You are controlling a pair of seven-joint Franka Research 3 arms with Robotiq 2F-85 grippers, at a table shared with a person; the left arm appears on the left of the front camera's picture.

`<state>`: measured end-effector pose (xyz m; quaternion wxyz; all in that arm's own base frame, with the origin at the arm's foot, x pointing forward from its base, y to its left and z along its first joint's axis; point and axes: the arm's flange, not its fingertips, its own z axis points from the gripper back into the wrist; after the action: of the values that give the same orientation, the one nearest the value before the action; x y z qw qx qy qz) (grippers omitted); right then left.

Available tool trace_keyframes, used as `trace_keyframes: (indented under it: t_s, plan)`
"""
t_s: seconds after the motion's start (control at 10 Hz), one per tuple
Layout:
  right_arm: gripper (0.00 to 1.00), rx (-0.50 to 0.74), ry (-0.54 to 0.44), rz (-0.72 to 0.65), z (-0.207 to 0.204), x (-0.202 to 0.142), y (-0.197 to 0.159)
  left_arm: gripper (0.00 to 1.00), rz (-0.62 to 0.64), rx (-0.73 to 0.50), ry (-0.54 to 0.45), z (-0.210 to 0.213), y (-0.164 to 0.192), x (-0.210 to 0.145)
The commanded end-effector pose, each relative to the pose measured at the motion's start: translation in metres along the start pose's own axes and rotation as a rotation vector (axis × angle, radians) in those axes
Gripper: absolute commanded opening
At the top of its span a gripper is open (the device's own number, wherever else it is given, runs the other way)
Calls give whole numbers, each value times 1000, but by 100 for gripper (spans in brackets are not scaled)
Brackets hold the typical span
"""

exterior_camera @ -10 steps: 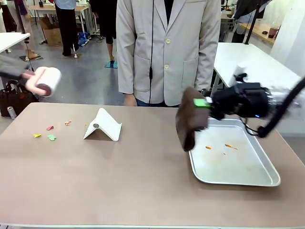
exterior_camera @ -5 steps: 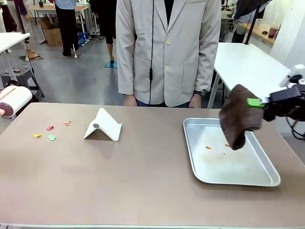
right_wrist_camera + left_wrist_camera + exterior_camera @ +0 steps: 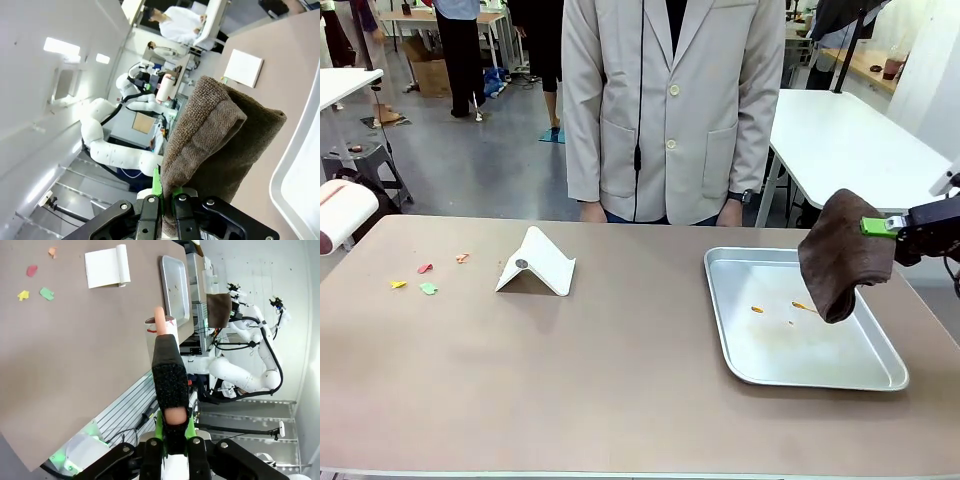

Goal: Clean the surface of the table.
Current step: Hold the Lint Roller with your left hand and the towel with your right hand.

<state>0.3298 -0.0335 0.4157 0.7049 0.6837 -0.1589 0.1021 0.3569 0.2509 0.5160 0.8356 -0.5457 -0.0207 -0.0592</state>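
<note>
my right claw [image 3: 880,228] is clamped on a thick brown terry towel [image 3: 840,255], which hangs in a soft fold above the right edge of the shallow metal tray [image 3: 790,350]. i judge it's carried high so it won't drag through the orange crumbs [image 3: 803,306] there. the worktop [image 3: 620,370], smooth matte taupe, lies below and between both claws. my left claw [image 3: 172,432] is closed round the textured grip of a lint roller [image 3: 345,210], whose white drum sits just off the left end. small coloured paper scraps [image 3: 425,288] lie near that side, beside a bent white card [image 3: 538,262]. they look light enough for the sticky drum.
</note>
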Motion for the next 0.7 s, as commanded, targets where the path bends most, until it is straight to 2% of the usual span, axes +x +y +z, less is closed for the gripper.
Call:
trace_keyframes:
  t_s: [0.0,0.6]
  plan:
    - [0,14,7,3,-3,0,4,0,27,-34,-25,2,6,3]
    - [0,14,7,3,-3,0,4,0,27,-34,-25,2,6,3]
